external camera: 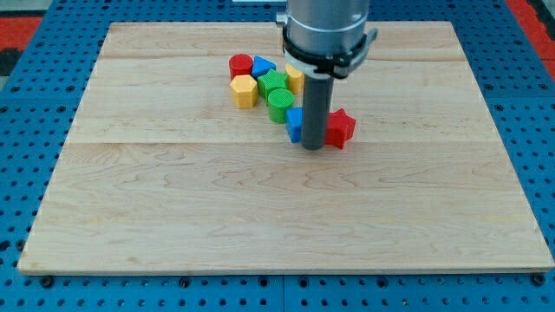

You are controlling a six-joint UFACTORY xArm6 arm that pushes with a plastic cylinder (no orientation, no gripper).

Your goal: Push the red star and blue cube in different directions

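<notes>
The red star point(341, 128) lies on the wooden board point(260, 208) right of centre. The blue cube point(295, 124) sits just to its left, partly hidden by my rod. My tip point(313, 146) rests on the board between the two, touching or almost touching both, slightly toward the view's bottom.
A cluster sits toward the view's top left of the blue cube: a green cylinder point(279, 102), a green block point(271, 83), a yellow hexagon point(244, 90), a red cylinder point(240, 65), a blue triangle point(264, 65) and a yellow block point(295, 78). A blue pegboard point(35, 130) surrounds the board.
</notes>
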